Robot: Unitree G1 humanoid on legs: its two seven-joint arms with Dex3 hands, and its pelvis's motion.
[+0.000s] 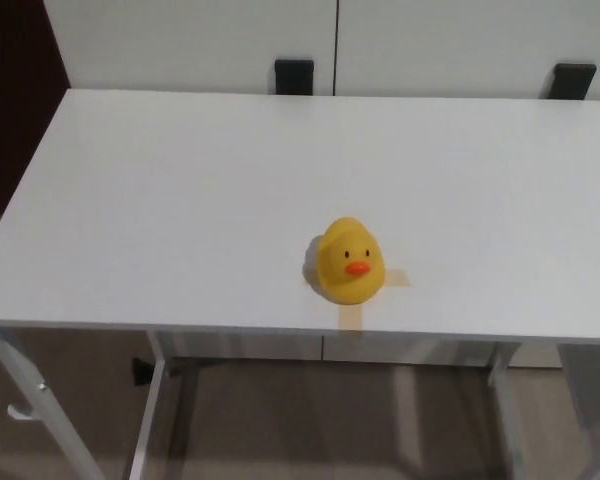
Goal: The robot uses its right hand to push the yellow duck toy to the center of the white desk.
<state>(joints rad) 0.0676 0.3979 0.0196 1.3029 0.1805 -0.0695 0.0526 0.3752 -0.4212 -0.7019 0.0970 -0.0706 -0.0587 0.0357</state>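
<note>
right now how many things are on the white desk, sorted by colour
yellow: 1, the duck toy, standing near the front edge of the white desk
tan: 1, a cross of tape stuck to the desk under the duck, showing at its front and side
total: 2
Neither robot hand is in view.

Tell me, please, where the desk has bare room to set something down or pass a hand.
Nearly everywhere. The desk is bare left of the duck, behind it to the far edge, and to its right. Only the near edge is occupied, where the duck sits on a tape cross. Neither hand is in view.
</note>
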